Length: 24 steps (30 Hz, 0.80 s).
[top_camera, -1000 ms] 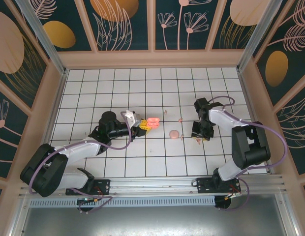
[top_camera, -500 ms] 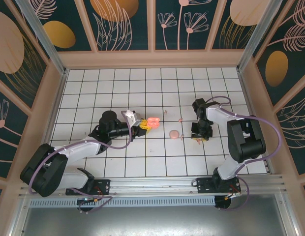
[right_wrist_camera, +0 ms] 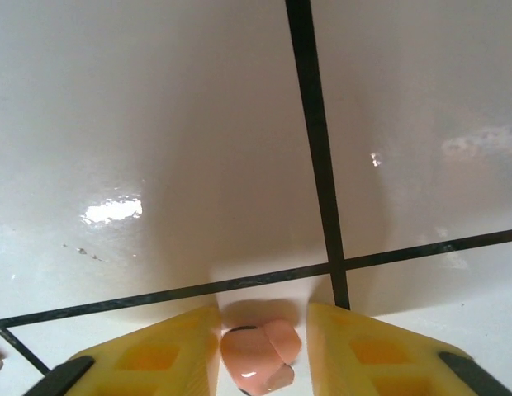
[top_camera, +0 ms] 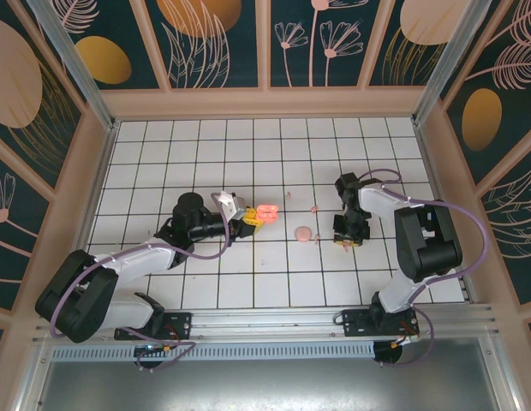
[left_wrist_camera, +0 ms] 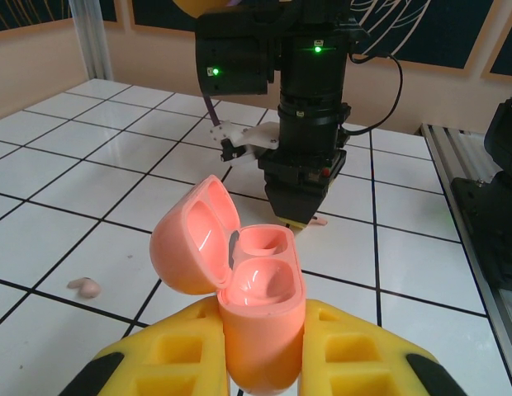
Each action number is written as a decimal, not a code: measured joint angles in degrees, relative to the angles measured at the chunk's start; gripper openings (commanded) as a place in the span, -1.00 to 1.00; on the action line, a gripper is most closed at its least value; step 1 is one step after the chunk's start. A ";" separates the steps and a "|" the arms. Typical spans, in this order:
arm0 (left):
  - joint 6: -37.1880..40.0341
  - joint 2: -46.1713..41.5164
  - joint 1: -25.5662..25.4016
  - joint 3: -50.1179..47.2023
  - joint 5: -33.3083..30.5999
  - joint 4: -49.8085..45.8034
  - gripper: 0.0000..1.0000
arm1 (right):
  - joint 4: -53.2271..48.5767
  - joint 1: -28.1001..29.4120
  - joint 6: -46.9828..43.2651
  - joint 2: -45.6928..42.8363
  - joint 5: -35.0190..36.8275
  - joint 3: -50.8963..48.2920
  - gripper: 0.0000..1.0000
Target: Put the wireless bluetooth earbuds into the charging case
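Left gripper [left_wrist_camera: 260, 334] is clamped on the open charging case [left_wrist_camera: 256, 289]. To the case's right, past a pink disc [top_camera: 304, 232], the right gripper [right_wrist_camera: 262, 320] has its yellow fingers [right_wrist_camera: 157, 355] either side of one earbud [right_wrist_camera: 258, 355] on the tiled table [right_wrist_camera: 157, 124]; I cannot tell whether they pinch it.

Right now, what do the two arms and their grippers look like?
Both the left arm and right arm have white links between black joints, with purple cables looping alongside. The left gripper and right gripper carry blocky yellow fingers. Green lights glow on the right wrist.
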 measured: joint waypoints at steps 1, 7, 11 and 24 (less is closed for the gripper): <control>0.00 0.00 0.00 0.00 0.00 0.00 -0.72 | 0.02 0.00 0.00 0.00 -0.09 -0.02 -0.43; -0.04 0.02 0.00 0.00 0.00 0.07 -0.72 | 0.57 0.00 0.09 -0.52 -0.42 -0.31 -0.47; -0.59 0.35 0.00 -0.02 -0.04 1.64 -0.74 | 1.55 0.00 0.31 -3.15 -1.14 -0.61 -0.47; -0.20 2.60 -2.58 -1.88 -8.46 14.03 -0.77 | 20.37 11.52 5.90 -20.55 -2.84 -0.55 -0.46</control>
